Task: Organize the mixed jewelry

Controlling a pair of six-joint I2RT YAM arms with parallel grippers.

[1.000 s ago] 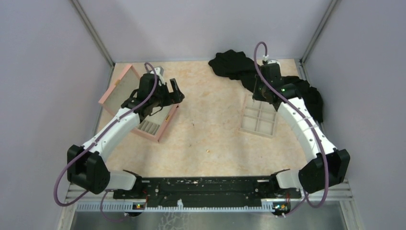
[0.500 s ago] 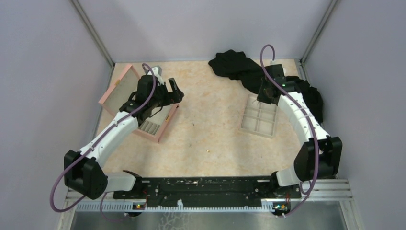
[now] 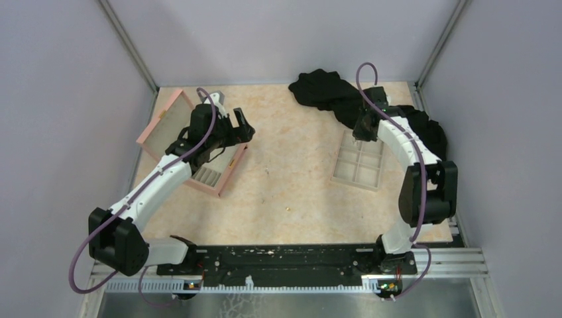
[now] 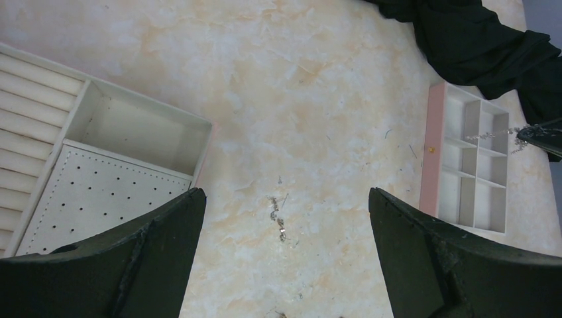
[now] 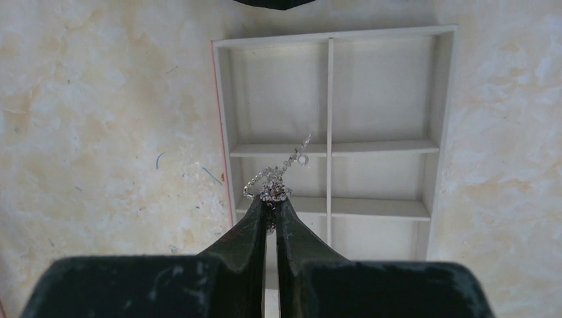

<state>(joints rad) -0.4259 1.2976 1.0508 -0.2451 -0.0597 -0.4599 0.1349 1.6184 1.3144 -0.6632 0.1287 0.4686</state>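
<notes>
At the far-left corner of the desk (image 3: 291, 152), a marbled peach-and-cream surface, one pink box (image 3: 233, 171) lies open. Its single mirrored lid (image 3: 166, 126) is tipped back toward the left edge. Inside the box are a bank of padded white rolls, one plain square cell and one flat panel dotted with holes. The left gripper (image 4: 285, 192) hangs over the box's right side, its two dark fingers spread wide with nothing between them.

Toward the middle of the desk lie two loose pieces of jewelry. One is a small tangle (image 4: 278, 215) of thin silvery links, which runs lengthwise up the left wrist view. The other is a gold speck (image 3: 289, 209) closer to the near edge, too small to show its shape.

Toward the right edge sits one pale compartment tray (image 3: 358, 163), a rigid rectangle with thin walls. It has two columns of cells and a pink strip down one long side.

The right gripper (image 5: 272, 202) is above the tray with its fingers pressed together on one silvery chain (image 5: 278, 179). The chain is bunched at the tips. A fine strand points away from them on a slant, over the left column toward the centre divider. Whether the strand touches the tray cannot be told.

One black cloth (image 3: 325, 89) lies crumpled in soft folds at the far-right corner and trails along the right edge.
</notes>
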